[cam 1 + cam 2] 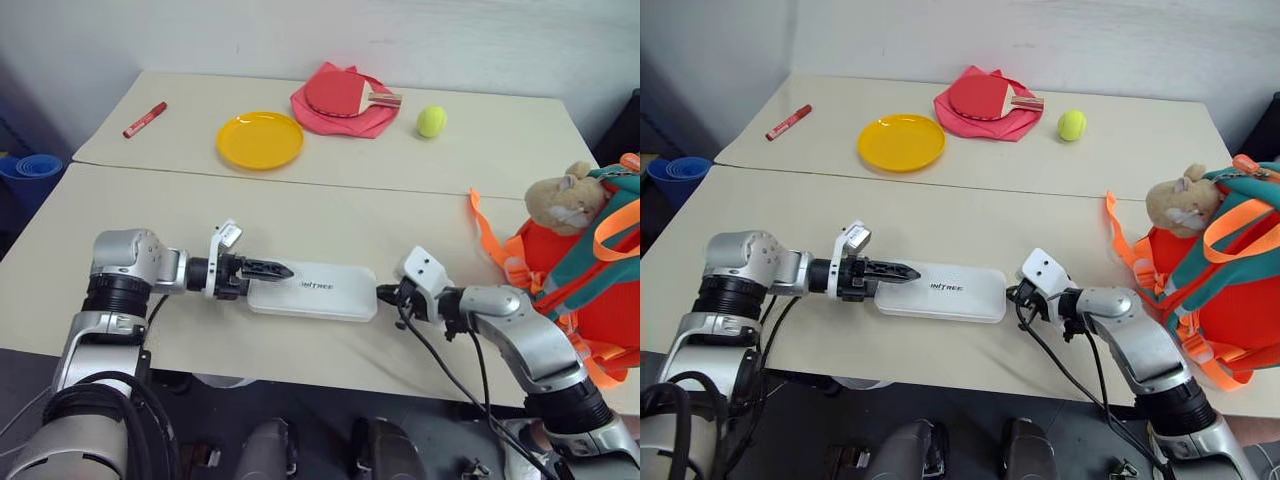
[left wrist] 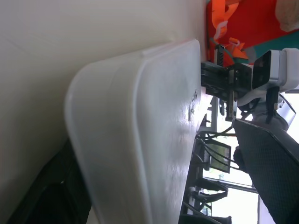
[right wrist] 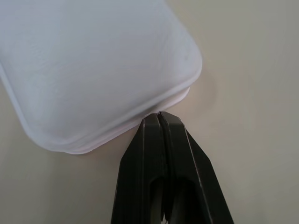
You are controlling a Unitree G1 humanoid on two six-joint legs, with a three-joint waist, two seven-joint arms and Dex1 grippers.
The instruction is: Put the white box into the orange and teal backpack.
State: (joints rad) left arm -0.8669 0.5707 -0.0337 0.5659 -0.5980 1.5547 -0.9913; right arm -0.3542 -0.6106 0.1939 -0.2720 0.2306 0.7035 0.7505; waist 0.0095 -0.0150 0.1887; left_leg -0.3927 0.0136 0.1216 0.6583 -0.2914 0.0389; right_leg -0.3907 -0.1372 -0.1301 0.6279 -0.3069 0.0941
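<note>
Box (image 1: 312, 291): flat near the bench's (image 1: 330, 220) front edge. Left pincer (image 1: 262, 268): spread over one end. Right pincer (image 3: 159, 122): pressed together, tips at the other end. Backpack (image 1: 590, 290): right edge. Advice: brace right, clamp left squarely before lifting.

The orange and teal backpack (image 1: 600, 290) runs off the picture's edge, so its far side is cut off; the small dark letters on the white box (image 1: 318, 287) are too tiny to read; the left end effector (image 1: 268, 269) covers one end of the box.
</note>
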